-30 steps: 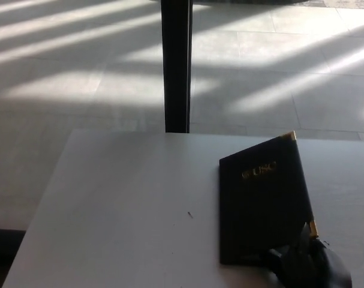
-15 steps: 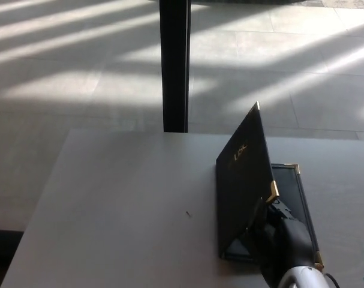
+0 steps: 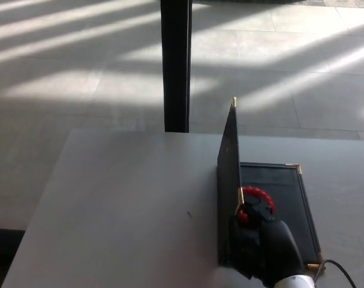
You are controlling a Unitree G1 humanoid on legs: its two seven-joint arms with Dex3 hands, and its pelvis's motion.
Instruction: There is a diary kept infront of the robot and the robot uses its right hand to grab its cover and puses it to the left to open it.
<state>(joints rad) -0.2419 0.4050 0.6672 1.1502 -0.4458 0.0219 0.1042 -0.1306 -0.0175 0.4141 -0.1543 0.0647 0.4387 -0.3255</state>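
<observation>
Diary: a dark book with gold corners, lying on the right part of the surface, toward the near edge. Its back part lies flat.
Cover: lifted and standing almost upright on the spine side, at the left edge of the diary. Its gold top corner points to the far side.
Right hand: it comes from the near right and is pressed against the inner side of the cover, low and close to the near edge. Whether the fingers pinch the cover or only push it, I cannot tell.
Left hand: not in view.
Step in hand: I judge the opening is about half done; the cover must pass the vertical and fall to the left.
How to do it well: push to the left steadily, with the contact kept flat on the cover, and follow the arc of the cover down. Do not push too hard, so the whole diary does not slide on the surface.
Behind: a black post and a tiled floor with stripes of sunlight.
</observation>
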